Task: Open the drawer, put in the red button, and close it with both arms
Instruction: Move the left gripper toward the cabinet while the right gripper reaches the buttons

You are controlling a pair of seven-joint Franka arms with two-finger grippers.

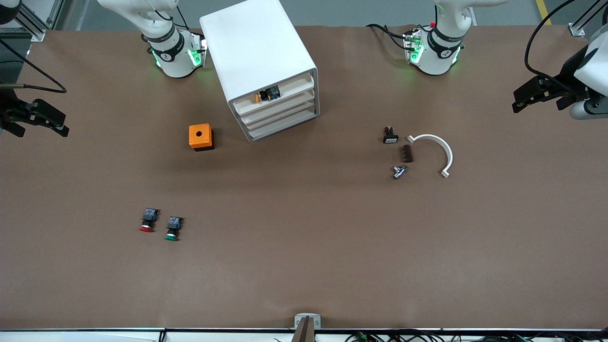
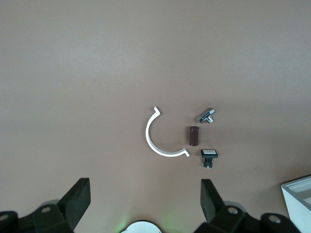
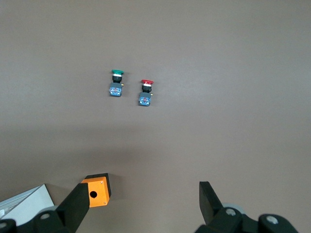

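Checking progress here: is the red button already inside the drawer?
No, the red button lies on the table beside the green button.

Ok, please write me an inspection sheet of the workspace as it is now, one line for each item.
Surface: brown table, flat.
Job's things: cabinet with three drawers; second drawer shut; red button on the table beside green button.
Clutter: orange box; white curved clip, brown block, metal fitting, small black switch; small parts in the top drawer.
Grippers: left claw open, over the table near the clip; right claw open, near the orange box; both hold nothing.
Cables: black cables at both arm bases.
Surroundings: grey floor and metal frame beyond the table.
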